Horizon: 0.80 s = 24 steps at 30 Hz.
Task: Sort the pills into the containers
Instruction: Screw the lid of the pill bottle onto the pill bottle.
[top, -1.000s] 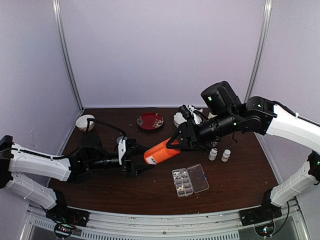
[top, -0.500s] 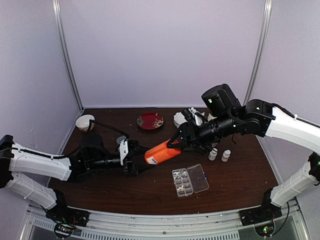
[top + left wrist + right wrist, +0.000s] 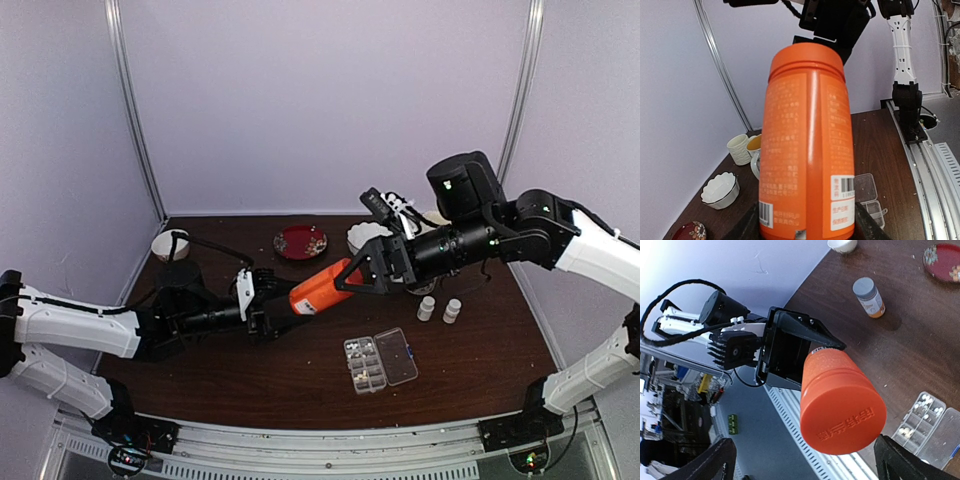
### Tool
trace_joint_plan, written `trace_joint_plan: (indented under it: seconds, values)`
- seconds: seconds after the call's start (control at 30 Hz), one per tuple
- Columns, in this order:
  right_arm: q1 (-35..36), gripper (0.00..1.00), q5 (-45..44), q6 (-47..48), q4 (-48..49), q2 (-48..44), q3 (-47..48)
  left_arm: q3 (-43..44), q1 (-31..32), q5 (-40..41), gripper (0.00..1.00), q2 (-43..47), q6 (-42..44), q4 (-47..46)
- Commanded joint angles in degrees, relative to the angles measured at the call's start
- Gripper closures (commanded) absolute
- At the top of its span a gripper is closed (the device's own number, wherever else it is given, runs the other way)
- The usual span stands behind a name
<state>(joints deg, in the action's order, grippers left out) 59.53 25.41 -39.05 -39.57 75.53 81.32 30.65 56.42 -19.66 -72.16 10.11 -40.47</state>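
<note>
My left gripper (image 3: 268,304) is shut on the base of a large orange bottle (image 3: 318,289), holding it tilted above the table; the bottle fills the left wrist view (image 3: 807,135). My right gripper (image 3: 354,276) is open, its fingers spread wide on either side of the bottle's orange cap (image 3: 842,417) without touching it. The clear pill box (image 3: 380,360) lies on the table below, lid open, with pale pills (image 3: 925,399) in several compartments. It also shows in the left wrist view (image 3: 871,196).
Two small white bottles (image 3: 438,309) stand right of the pill box. A grey-capped bottle (image 3: 868,297) stands on the table. A red plate (image 3: 301,241), a white bowl (image 3: 169,243) and white cups (image 3: 362,237) sit along the back.
The right arm has risen and drawn back to the right, with its gripper still at the cap. The left gripper has moved the orange bottle slightly up and right.
</note>
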Motion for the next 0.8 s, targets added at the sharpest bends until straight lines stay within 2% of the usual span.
trace_joint_plan:
  seconds: [0.0,0.1,0.13,0.17,0.2,0.23,0.3,0.4,0.7,0.77]
  values:
    - [0.1,0.0,-2.7,23.1,-1.3,-4.7,-0.6,1.4,0.1,-0.5,1.0,1.4,-0.8,-2.9]
    - [-0.1,0.0,-6.5,43.0,-5.1,-6.8,-1.7,1.6,0.0,-1.7,1.0,1.5,-1.4,-3.0]
    - [-0.1,0.03,-8.4,49.4,-5.8,-7.2,-2.2,1.7,0.0,-2.2,1.0,1.6,-1.5,-2.9]
    - [-0.1,0.1,-8.3,55.9,-7.8,-7.0,-2.0,1.8,0.1,-3.0,1.0,1.7,-1.7,-2.9]
    - [-0.1,0.09,-6.5,62.9,-10.7,-6.2,-0.6,1.7,0.1,-3.9,1.0,1.7,-1.9,-3.0]
    - [-0.1,0.06,-6.0,66.0,-11.6,-5.4,0.2,1.6,0.1,-4.4,1.0,1.8,-2.2,-3.2]
    - [-0.2,0.02,-5.7,71.3,-11.8,-4.2,0.9,1.7,0.1,-5.8,1.0,2.0,-2.6,-2.7]
    - [-0.2,0.03,-5.8,78.4,-9.7,-3.5,0.2,1.7,0.1,-7.2,1.0,2.4,-3.2,-2.0]
    - [-0.2,0.06,-6.2,86.3,0.9,-5.1,-3.1,2.2,0.1,-9.2,1.0,1.7,-3.7,-2.0]
    - [-0.1,0.11,-5.0,87.2,1.7,-4.9,-3.1,2.7,0.1,-9.7,1.0,1.4,-3.8,-1.6]
